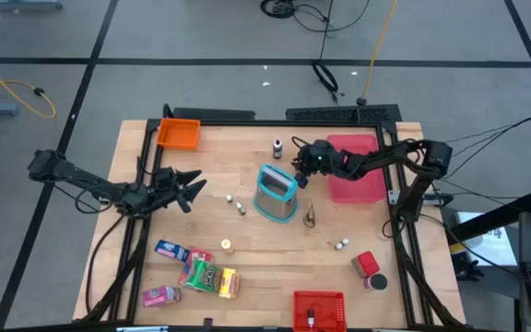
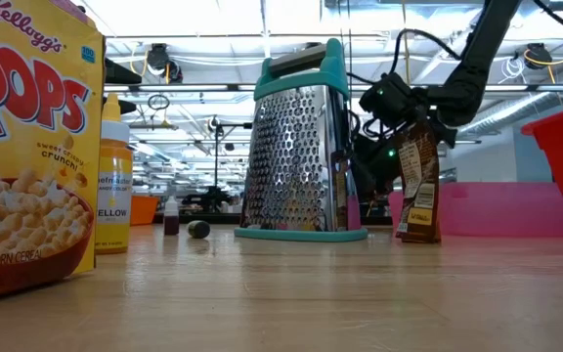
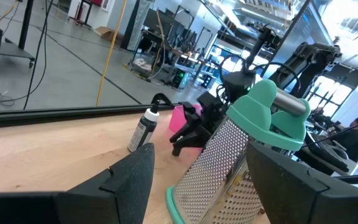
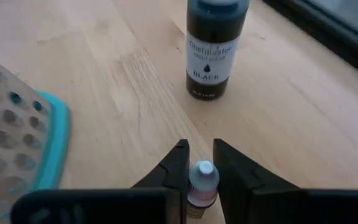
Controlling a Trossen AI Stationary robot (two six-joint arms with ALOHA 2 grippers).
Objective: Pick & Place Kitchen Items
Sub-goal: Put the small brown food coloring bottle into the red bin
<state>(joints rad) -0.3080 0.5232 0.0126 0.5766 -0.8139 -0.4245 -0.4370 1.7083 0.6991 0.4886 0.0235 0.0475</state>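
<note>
Pale wooden tabletop in a black frame, grey floor all around, workshop lights and benches beyond in the low view.

Right gripper low over the wood, beside the teal-handled grater, just off the pink tray. Fingers closed in on a tiny white-capped bottle, clamped on either side of its neck, bottle upright between them. Just ahead on the table, apart from the fingers, a small dark bottle labelled BLACK, standing upright.

Left gripper held well above the table's left side, fingers spread wide apart, holding nothing, pointed toward the grater.

Elsewhere: two tiny white bottles lying near the grater's left; another small white bottle toward the right; a brown packet just beside the grater's right. Cluster of snack packets in blue, green, yellow and pink at the near left. Red dark-lidded canister lying at the near right. Orange bin at the far left corner, red bin at the near edge. Cereal box and yellow bottle close to the low camera.
</note>
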